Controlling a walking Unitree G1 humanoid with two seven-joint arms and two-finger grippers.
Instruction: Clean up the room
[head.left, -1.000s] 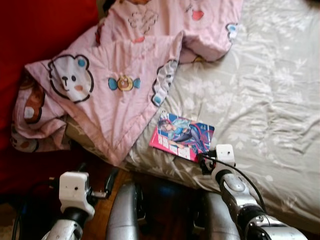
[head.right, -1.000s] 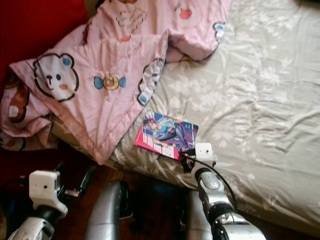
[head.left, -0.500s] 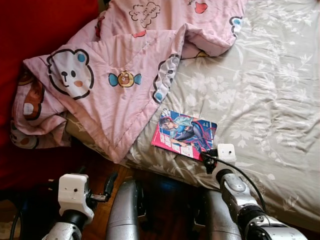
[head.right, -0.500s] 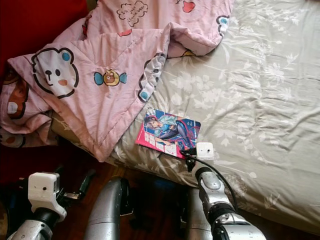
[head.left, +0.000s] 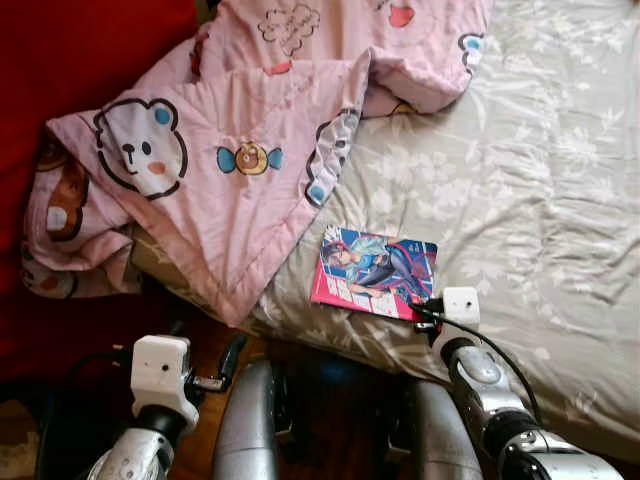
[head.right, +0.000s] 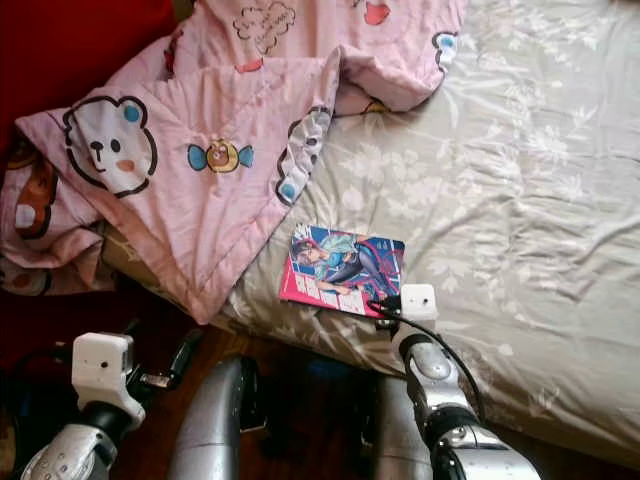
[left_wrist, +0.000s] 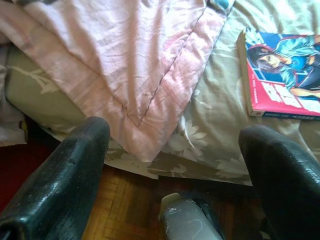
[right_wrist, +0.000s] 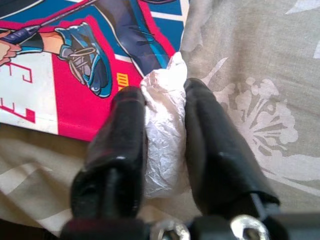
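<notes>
A crumpled white tissue (right_wrist: 162, 135) is pinched between the black fingers of my right gripper (right_wrist: 162, 92), which is shut on it. The gripper (head.left: 428, 312) rests on the grey floral bed sheet (head.left: 540, 200), touching the near right corner of a colourful manga book (head.left: 375, 273) that lies flat close to the bed's front edge. My left gripper (left_wrist: 175, 129) stands open with nothing in it, raised higher than the bed, over the wood floor (left_wrist: 125, 215) by its front edge. It faces the hanging corner of a pink cartoon blanket (head.left: 230, 150).
The pink blanket is bunched over the bed's left part and spills over its edge. A red surface (head.left: 80, 50) lies to the left. My silver legs (head.left: 250, 420) stand against the bed front. Bare sheet stretches to the right.
The camera tilted a little early on. Since then the right gripper and the book edged slightly right on the sheet. The left arm moved rightward a bit.
</notes>
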